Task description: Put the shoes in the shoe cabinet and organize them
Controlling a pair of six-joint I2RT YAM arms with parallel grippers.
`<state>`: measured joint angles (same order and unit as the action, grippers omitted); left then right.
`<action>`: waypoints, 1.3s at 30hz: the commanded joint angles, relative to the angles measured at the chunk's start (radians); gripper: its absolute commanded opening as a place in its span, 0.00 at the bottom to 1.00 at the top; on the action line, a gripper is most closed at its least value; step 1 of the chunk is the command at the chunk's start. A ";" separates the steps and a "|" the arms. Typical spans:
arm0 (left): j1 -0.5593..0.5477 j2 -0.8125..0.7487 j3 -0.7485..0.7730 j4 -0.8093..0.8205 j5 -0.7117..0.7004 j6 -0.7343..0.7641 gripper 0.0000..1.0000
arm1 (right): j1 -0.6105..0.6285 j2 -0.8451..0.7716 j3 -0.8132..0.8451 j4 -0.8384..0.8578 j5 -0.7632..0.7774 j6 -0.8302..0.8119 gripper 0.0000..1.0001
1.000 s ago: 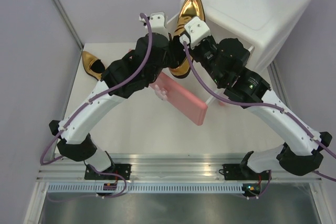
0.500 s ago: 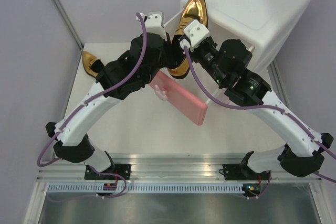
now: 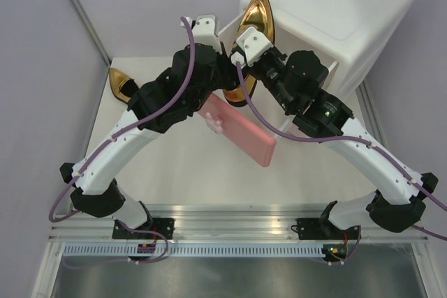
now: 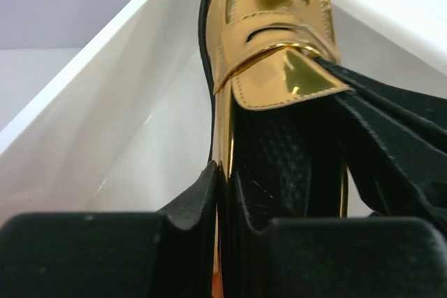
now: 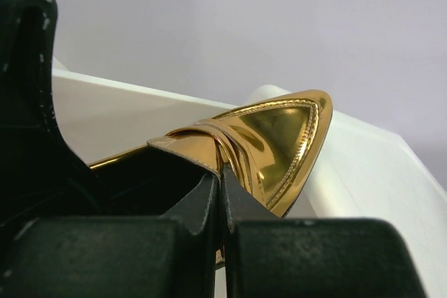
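Note:
A gold shoe is held up against the front edge of the white shoe cabinet, toe pointing away from me. My left gripper is shut on its side wall, seen in the left wrist view, where the gold shoe fills the middle. My right gripper is shut on the edge of its upper, seen in the right wrist view below the gold toe. A second gold shoe lies on the table at far left. No green shoes are in view.
A pink drawer front with its knob juts out from the cabinet over the table below both wrists. White cabinet walls stand close on the left of the held shoe. Purple booth walls surround the table.
My right wrist has shifted slightly left and my left gripper has barely moved. The gold shoe has turned more onto its edge against the cabinet. The left-hand shoe has not moved.

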<state>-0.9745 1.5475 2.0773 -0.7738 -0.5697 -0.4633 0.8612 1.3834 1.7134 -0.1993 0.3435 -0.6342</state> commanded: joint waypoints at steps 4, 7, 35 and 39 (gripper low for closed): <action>-0.018 -0.124 -0.040 0.264 0.067 0.049 0.46 | -0.022 -0.033 -0.018 0.008 -0.010 -0.039 0.00; -0.018 -0.151 -0.065 0.309 0.056 0.057 0.66 | -0.024 -0.058 -0.043 0.012 -0.037 -0.055 0.01; 0.022 -0.247 -0.187 0.386 -0.073 0.163 0.85 | -0.044 -0.133 0.018 -0.275 -0.056 0.077 0.01; 0.025 -0.247 -0.195 0.386 -0.075 0.167 0.85 | -0.042 -0.133 0.009 -0.266 0.061 0.097 0.01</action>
<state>-0.9565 1.3151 1.8862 -0.4194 -0.6281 -0.3313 0.8165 1.2755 1.6760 -0.5613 0.2661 -0.5629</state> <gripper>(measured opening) 0.850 0.010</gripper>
